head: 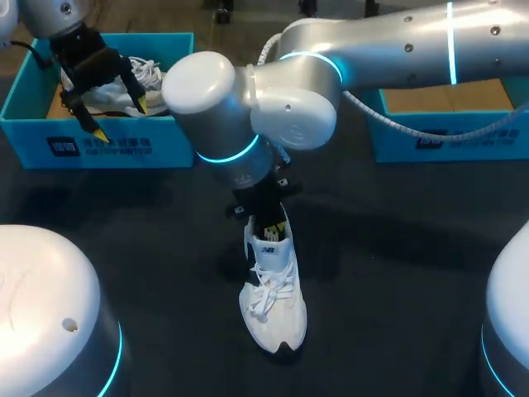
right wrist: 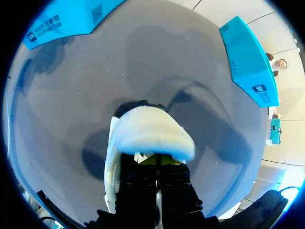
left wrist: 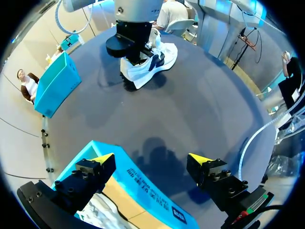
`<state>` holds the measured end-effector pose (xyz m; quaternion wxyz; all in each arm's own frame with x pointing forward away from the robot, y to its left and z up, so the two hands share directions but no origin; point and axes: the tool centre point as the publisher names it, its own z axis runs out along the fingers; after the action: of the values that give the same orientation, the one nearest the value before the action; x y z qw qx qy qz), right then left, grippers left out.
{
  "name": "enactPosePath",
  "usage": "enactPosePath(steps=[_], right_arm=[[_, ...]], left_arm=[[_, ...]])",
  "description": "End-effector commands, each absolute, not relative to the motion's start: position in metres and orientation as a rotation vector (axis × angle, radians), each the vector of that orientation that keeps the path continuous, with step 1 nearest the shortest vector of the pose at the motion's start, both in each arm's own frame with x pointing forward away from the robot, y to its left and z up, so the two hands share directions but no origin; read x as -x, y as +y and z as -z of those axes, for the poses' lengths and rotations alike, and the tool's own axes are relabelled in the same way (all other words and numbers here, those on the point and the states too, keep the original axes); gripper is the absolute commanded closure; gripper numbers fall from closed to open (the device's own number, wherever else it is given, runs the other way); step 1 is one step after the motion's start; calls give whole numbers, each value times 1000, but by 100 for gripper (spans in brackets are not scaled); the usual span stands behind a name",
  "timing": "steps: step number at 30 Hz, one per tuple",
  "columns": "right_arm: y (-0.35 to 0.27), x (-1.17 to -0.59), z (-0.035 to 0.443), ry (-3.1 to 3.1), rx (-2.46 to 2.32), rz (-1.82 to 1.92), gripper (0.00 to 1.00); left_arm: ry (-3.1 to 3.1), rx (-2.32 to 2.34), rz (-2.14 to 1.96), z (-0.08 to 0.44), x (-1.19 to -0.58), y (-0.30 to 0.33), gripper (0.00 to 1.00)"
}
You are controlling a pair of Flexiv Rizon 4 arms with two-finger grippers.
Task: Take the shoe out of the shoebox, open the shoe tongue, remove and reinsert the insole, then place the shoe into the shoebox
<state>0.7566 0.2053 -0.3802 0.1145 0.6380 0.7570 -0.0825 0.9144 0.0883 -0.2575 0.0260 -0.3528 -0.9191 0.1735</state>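
Seen from the head camera, the dark, matte table (head: pixel 397 273) carries three things. A white shoe (head: pixel 273 302) stands on its sole near the middle, a little toward 6 o'clock, with its toe pointing to 6, its heel to 12 and its laces loose. An open blue shoebox (head: pixel 99 147) sits at about 10 o'clock by the far edge. A second blue box (head: pixel 446 142), brown inside, sits at about 2 o'clock, well apart from both.

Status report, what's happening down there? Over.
Left gripper open above left shoebox. Right gripper down inside white shoe on table. Second shoebox at right.
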Motion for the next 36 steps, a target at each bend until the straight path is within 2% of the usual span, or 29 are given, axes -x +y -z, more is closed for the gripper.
enactPosePath(steps=[1, 5, 19, 36], right_arm=[[208, -760, 391, 2238, -1870, 249, 100], [208, -760, 397, 2253, -1877, 245, 100], [218, -734, 367, 2167, -1832, 323, 100], [198, -731, 405, 2190, -1937, 390, 100]], left_arm=[[-2838, 1092, -532, 257, -915, 89, 0], [-2838, 1092, -532, 257, -915, 89, 0], [-2838, 1092, -532, 257, -915, 89, 0], [-2838, 1092, -532, 257, -915, 89, 0]])
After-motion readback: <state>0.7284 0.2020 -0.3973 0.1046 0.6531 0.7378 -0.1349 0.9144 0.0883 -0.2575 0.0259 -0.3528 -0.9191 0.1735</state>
